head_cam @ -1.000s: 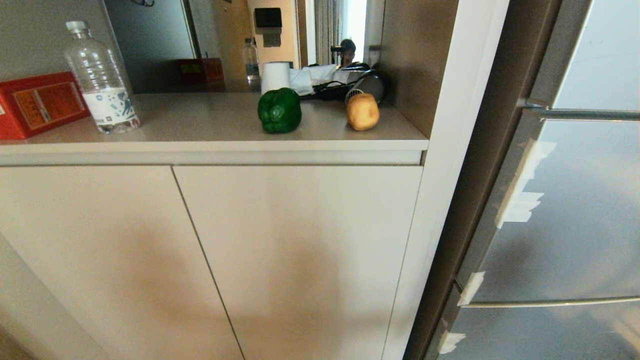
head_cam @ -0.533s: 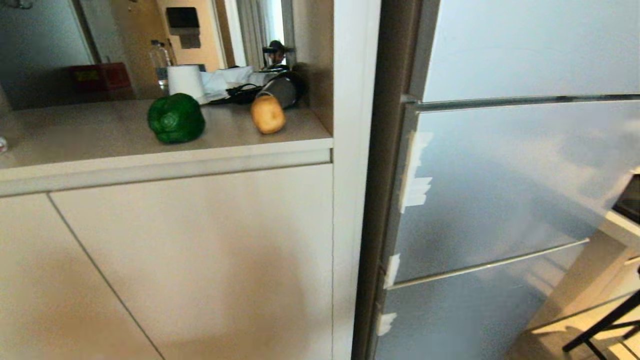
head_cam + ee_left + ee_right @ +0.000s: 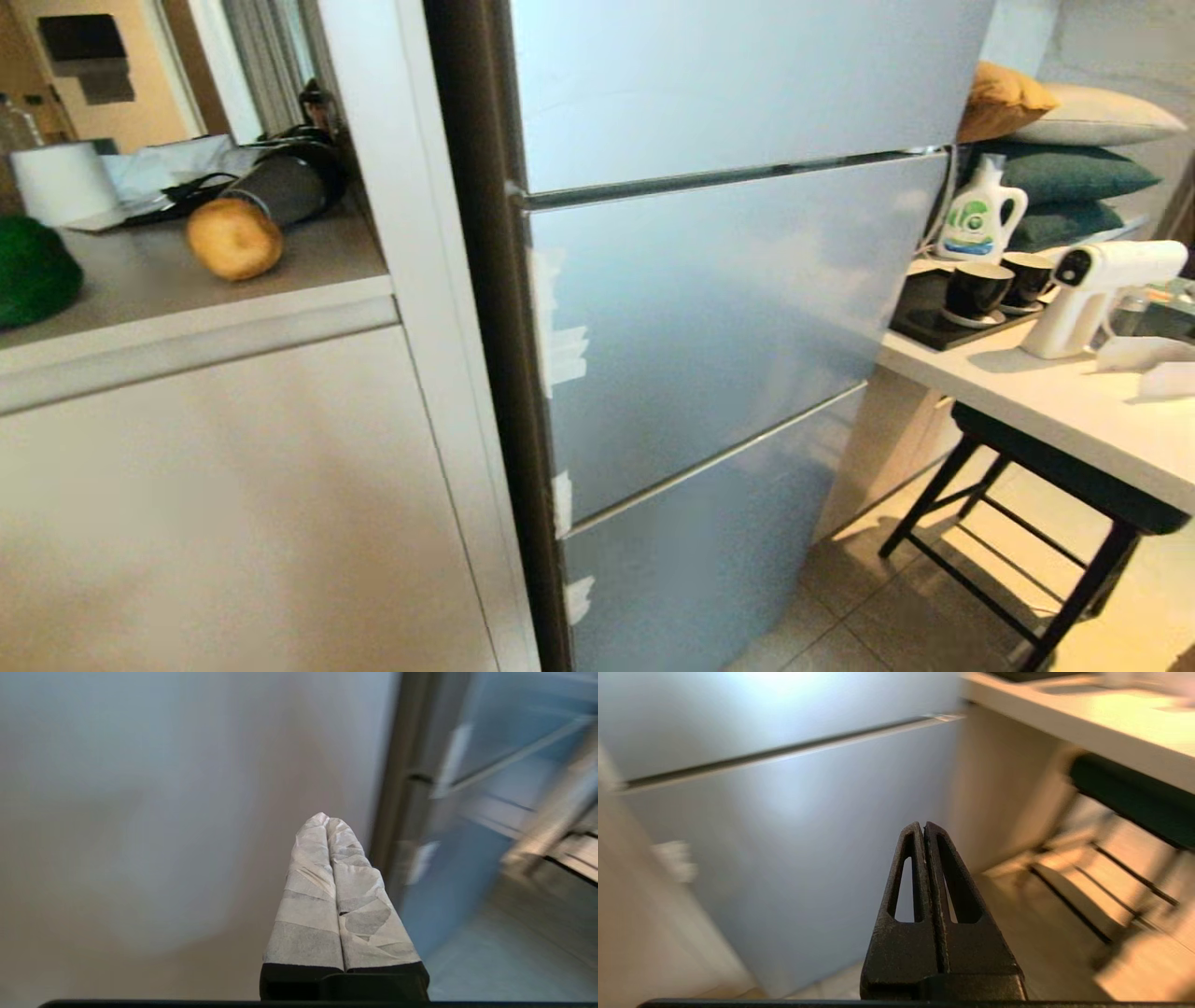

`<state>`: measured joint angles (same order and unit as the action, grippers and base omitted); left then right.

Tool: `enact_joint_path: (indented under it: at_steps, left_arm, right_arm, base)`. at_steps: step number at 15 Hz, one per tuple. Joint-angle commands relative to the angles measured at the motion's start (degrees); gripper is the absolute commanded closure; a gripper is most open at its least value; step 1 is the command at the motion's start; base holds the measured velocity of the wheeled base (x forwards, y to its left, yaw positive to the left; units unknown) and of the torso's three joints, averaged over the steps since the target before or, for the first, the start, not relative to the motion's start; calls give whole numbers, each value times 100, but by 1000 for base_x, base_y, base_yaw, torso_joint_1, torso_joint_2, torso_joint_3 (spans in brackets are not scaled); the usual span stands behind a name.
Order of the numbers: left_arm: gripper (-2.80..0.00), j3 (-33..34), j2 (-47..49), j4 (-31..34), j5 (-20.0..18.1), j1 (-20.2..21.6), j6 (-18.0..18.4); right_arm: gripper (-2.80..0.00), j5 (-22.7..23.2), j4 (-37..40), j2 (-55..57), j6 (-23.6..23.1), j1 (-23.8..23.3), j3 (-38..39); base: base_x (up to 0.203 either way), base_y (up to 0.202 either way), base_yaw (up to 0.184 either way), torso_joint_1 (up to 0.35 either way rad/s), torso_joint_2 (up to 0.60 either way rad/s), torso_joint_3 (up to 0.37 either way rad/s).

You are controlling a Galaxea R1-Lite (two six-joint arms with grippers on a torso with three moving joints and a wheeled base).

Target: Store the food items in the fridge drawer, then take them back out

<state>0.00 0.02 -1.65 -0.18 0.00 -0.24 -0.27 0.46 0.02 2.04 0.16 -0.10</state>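
Nearest, the tape-wrapped left gripper (image 3: 327,826) and the black right gripper (image 3: 923,828) both have jaws pressed together, empty. Beyond stands the closed silver-blue fridge (image 3: 728,308); farther left, on the beige counter (image 3: 317,252), lie the round tan potato (image 3: 233,239) and glossy green bell pepper (image 3: 33,271).

view: swings right since before | fridge (image 3: 728,308) now centred | bell pepper (image 3: 33,271) cut off at picture's left edge | side table (image 3: 1055,411) newly visible

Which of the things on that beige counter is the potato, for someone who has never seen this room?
Find the tall silver-blue fridge; the beige counter is beside it, on its left in the head view. The potato lies near the counter's fridge end, in front of a dark cylinder. It is the only round, tan-yellow thing there.
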Motion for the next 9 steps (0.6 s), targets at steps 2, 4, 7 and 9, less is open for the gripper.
enact_joint_path:
  at_steps: [2, 4, 7, 9]
  left_arm:
    - [0, 62, -2, -2, 6, 0, -2]
    - [0, 62, -2, -2, 1, 0, -2]
    - [0, 62, -2, -2, 1, 0, -2]
    - [0, 62, -2, -2, 1, 0, -2]
  right_arm:
    - [0, 0, -2, 6, -1, 2, 1]
    - [0, 0, -2, 6, -1, 2, 1]
    - [0, 0, -2, 6, -1, 2, 1]
    - [0, 0, -2, 6, -1, 2, 1]
  base:
    - [-1, 10, -174, 3, 4, 4]
    - [-2, 9, -175, 0, 1, 2]
    - [-1, 7, -162, 3, 1, 0]
    - [-1, 3, -89, 2, 3, 3]
